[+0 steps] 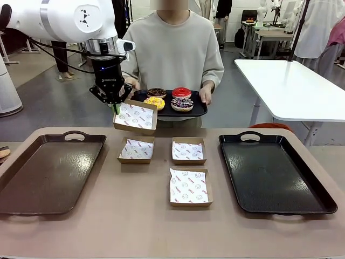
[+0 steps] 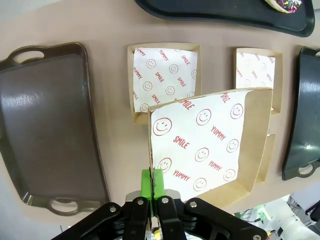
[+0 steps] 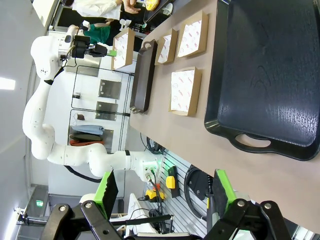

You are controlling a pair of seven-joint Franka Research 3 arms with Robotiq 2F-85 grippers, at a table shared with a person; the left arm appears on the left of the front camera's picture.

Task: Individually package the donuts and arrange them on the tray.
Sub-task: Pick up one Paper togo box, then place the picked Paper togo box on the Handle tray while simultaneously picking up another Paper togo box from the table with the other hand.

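The left gripper point(image 1: 114, 106) pinches 1 wall of a paper-lined box point(image 1: 136, 116), raised just beside the person's black tray point(image 1: 198, 111), where all 4 donuts point(image 1: 182, 103) sit. Best hold the box level by that tray's near rim. The right gripper point(image 3: 165, 192) gapes open, well apart from it.

My left arm point(image 1: 64, 19): white shell, black emblem point(image 1: 84, 16), silver wrist ring point(image 1: 102, 46), black cable point(image 1: 54, 48). My left gripper point(image 2: 151, 182) and right gripper point(image 3: 165, 187): black linkages, green pads point(image 3: 107, 187), silver screws point(image 3: 237, 203).
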